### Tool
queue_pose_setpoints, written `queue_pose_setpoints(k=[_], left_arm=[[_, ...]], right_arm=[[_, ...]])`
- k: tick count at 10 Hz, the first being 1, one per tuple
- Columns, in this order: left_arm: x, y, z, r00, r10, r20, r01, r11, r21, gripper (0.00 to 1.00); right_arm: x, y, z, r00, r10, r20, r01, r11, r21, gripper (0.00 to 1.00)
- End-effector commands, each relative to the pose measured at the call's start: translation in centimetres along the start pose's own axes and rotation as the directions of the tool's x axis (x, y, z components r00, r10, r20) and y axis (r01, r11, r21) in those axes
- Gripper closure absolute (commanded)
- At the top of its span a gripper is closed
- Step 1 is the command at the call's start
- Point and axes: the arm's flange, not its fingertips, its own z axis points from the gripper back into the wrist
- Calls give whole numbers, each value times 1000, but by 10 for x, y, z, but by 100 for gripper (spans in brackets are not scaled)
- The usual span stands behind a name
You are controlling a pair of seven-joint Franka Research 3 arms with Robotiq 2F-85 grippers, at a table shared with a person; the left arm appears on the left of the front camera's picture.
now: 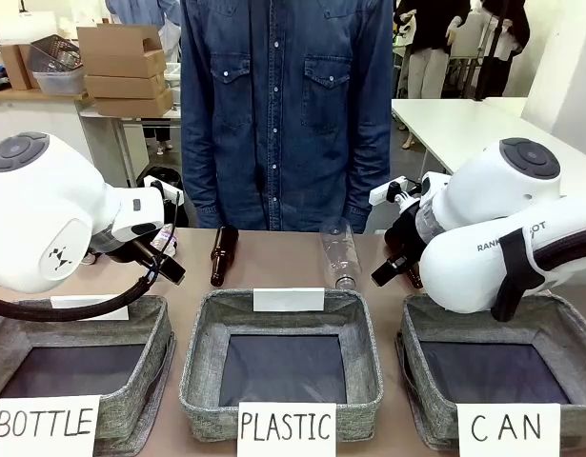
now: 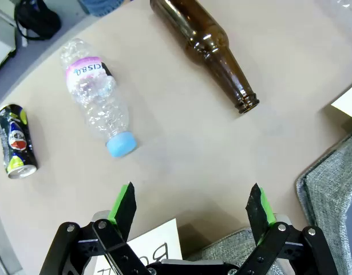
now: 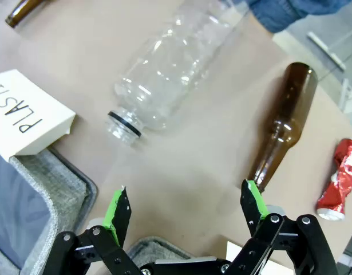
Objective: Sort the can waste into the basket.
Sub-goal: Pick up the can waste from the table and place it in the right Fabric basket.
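Can waste: both pcs lie on the table (image 1: 283, 268), neither in the CAN basket (image 1: 421, 352), which stands just R of the PLASTIC basket (image 1: 202, 352) on the robot's side.

Red can (image 3: 339, 180), crushed, lies well off from the PLASTIC basket. It is on the far side of a brown glass btl (image 3: 284, 123) from it, near the btl but not touching.

Dark can (image 2: 16, 141), w/ green and yellow marks, lies well off from the PLASTIC basket the other way. It is past a clear btl w/ blue cap (image 2: 98, 97) and apart from that too. A second brown btl (image 2: 207, 48) lies between that clear btl and the PLASTIC basket, mouth toward the basket's corner.

Capless clear btl (image 3: 170, 69) lies just beyond the PLASTIC basket's far rim, mouth toward its sign.

L gripper (image 2: 192, 195): jaws spread wide, nothing between the green pads, hovering over bare tabletop near the PLASTIC basket's left corner.

R gripper (image 3: 184, 192): jaws likewise wide apart, holding nothing, over the tabletop near the PLASTIC basket's other far corner.

A person in a denim shirt (image 1: 283, 105) stands across the table, straight beyond the PLASTIC basket.
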Motion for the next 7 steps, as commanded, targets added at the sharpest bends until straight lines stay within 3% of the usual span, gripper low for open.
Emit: queue_pose_setpoints(k=[1, 6, 7], left_arm=[[0, 0, 0, 1000, 0, 0, 0, 1000, 0, 0], [0, 0, 0, 1000, 0, 0, 0, 1000, 0, 0], [1, 4, 33, 998, -54, -17, 54, 998, 11, 0]], right_arm=[[0, 0, 0, 1000, 0, 0, 0, 1000, 0, 0], [0, 0, 0, 1000, 0, 0, 0, 1000, 0, 0], [4, -7, 25, 998, 49, -32, -49, 999, -20, 0]])
